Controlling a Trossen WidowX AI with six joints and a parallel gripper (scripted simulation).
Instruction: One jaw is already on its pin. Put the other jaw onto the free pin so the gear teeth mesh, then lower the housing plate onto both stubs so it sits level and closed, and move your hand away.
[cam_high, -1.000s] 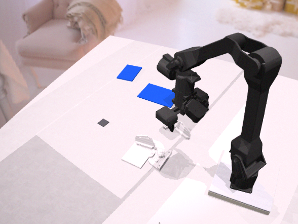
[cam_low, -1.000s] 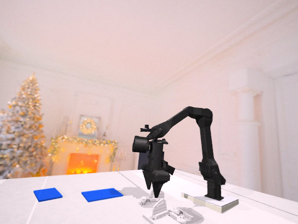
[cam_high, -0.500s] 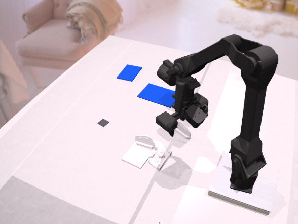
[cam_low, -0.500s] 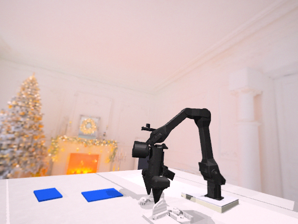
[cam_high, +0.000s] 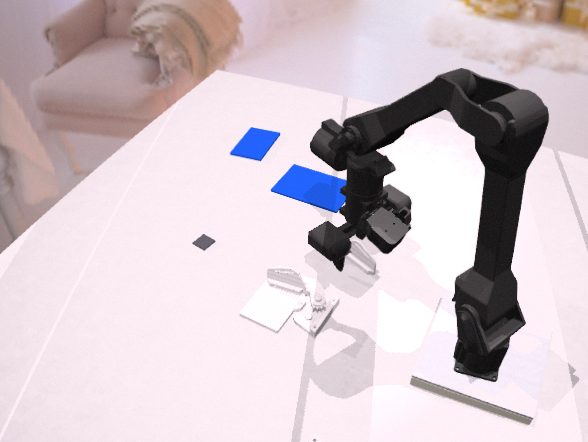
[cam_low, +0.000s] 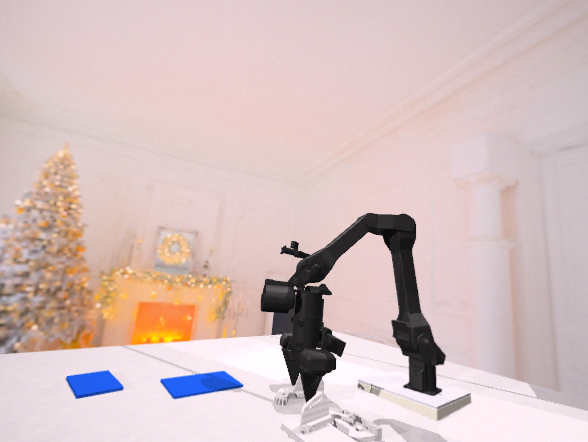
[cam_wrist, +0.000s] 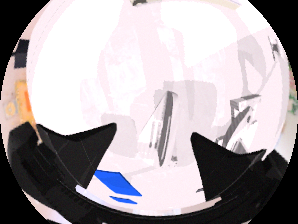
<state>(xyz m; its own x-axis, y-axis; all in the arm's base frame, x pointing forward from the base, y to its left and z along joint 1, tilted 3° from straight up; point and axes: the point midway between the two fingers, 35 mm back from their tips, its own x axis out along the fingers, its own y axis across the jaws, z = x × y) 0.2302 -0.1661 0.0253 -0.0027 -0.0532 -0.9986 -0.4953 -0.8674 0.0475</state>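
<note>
Waiting above the loose white jaw (cam_high: 363, 257) (cam_low: 281, 397) (cam_wrist: 166, 129), the gripper (cam_high: 345, 257) (cam_low: 301, 391) (cam_wrist: 154, 131) has its fingers wide apart, holding nothing; the jaw lies away from the assembly (cam_high: 272, 306) (cam_low: 320, 429), so meshing and closing the housing both seem left to do

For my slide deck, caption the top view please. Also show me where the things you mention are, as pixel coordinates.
Open gripper (cam_high: 350, 260) (cam_wrist: 154, 131) above a loose white jaw (cam_high: 364, 258) (cam_wrist: 167, 131), beside the white assembly (cam_high: 272, 307).

Bright glare, soft grey shadows, blurred background

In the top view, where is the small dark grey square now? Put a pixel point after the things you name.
The small dark grey square (cam_high: 204, 242) lies on the table left of the gripper (cam_high: 352, 255), below the two blue plates (cam_high: 255, 144) (cam_high: 305, 185).
</note>
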